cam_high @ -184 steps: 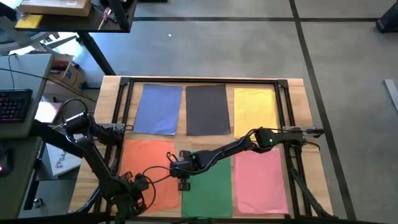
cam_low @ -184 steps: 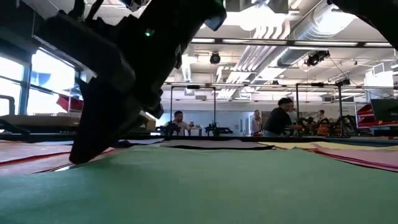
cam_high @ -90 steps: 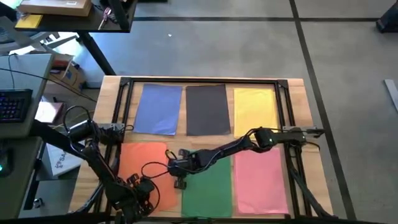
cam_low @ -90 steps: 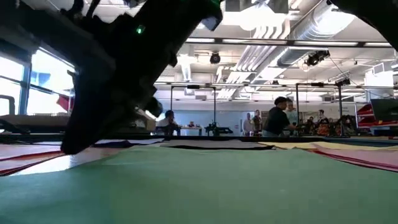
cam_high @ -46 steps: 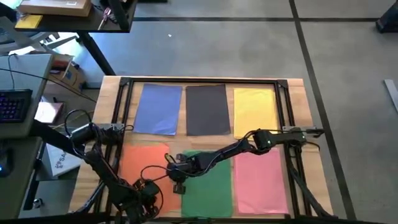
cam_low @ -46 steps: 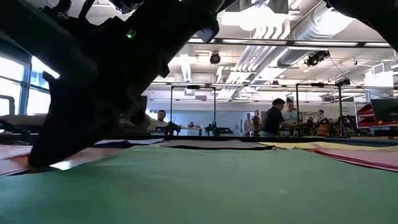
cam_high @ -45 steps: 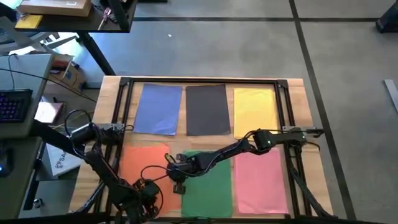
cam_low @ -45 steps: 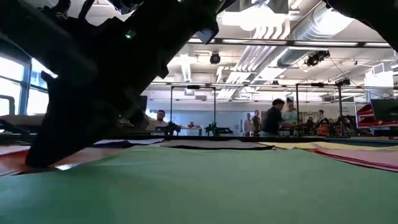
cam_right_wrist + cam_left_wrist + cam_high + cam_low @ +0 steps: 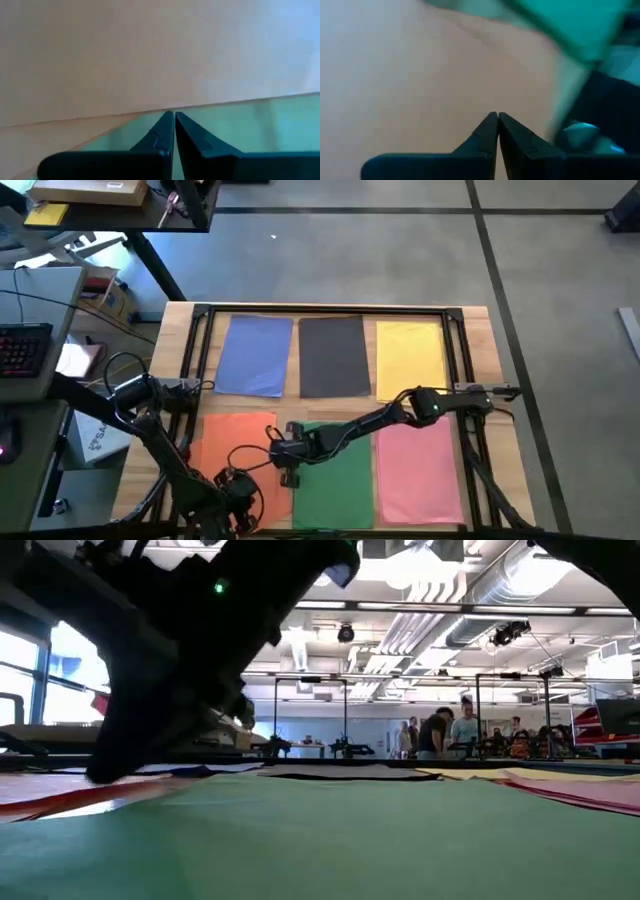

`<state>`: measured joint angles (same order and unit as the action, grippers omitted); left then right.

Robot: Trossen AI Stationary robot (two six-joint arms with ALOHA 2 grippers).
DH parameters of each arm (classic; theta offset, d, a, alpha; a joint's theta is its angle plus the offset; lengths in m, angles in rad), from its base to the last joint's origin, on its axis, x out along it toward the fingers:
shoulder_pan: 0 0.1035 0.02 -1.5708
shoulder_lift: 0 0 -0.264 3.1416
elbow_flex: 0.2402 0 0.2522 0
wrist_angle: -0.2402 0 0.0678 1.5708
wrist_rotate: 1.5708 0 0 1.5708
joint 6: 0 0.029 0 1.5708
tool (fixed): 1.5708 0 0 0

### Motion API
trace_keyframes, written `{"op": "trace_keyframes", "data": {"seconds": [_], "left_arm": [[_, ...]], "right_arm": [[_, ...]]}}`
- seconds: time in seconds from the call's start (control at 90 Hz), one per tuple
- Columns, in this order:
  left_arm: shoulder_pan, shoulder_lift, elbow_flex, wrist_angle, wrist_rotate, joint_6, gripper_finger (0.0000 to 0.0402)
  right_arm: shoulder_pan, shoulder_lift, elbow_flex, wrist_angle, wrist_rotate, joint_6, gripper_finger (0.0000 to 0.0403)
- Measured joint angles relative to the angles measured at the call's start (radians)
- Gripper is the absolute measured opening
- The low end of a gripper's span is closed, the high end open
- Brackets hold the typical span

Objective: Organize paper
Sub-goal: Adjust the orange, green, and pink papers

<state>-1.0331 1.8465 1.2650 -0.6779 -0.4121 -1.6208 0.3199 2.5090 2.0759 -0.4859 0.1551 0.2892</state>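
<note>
Green paper (image 9: 338,480), judged thin, limp and slippery, is best nipped at its left edge, where right gripper (image 9: 291,473) fingers are pressed together; left gripper (image 9: 243,498) fingers likewise together.

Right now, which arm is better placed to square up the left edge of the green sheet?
The right. Its gripper, fingers shut, sits right at the seam between the green paper and orange paper. The left gripper, also shut, is low over the orange sheet, near the table's front edge.
</note>
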Motion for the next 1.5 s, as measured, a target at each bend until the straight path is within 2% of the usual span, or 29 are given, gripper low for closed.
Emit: {"op": "trace_keyframes", "data": {"seconds": [0.078, 0.3, 0.378, 0.467, 0.544, 0.667, 0.833, 1.133, 1.5], "left_arm": [[-0.026, 0.002, 0.015, 0.092, -0.031, 0.008, 0.0000], [-0.087, 0.089, 0.019, 0.546, -0.155, 0.061, 0.0000], [-0.094, 0.152, 0.019, 0.692, -0.149, 0.070, 0.0000], [-0.095, 0.227, 0.020, 0.782, -0.092, 0.042, 0.0000], [-0.094, 0.278, 0.054, 0.709, -0.020, 0.008, 0.0000], [-0.095, 0.306, 0.144, 0.428, 0.081, -0.071, 0.0000], [-0.117, 0.307, 0.222, 0.126, 0.143, -0.148, 0.0000], [-0.163, 0.314, 0.224, -0.058, 0.257, -0.240, 0.0000], [-0.194, 0.313, 0.227, -0.135, 0.330, -0.276, 0.0000]], "right_arm": [[0.002, -0.009, 0.002, -0.002, -0.004, -0.027, 0.0000], [-0.002, -0.007, 0.001, -0.002, -0.015, -0.065, 0.0000], [-0.005, -0.007, 0.002, 0.011, -0.023, -0.096, 0.0000], [-0.008, -0.004, 0.002, 0.064, -0.038, -0.143, 0.0000], [-0.009, 0.007, 0.003, 0.136, -0.078, -0.173, 0.0000], [-0.027, 0.045, 0.003, 0.233, -0.132, -0.193, 0.0000], [-0.051, 0.072, 0.003, 0.260, -0.139, -0.188, 0.0000], [-0.065, 0.069, 0.007, 0.123, -0.163, -0.189, 0.0000], [-0.031, 0.048, 0.006, 0.018, -0.157, -0.219, 0.0000]]}}
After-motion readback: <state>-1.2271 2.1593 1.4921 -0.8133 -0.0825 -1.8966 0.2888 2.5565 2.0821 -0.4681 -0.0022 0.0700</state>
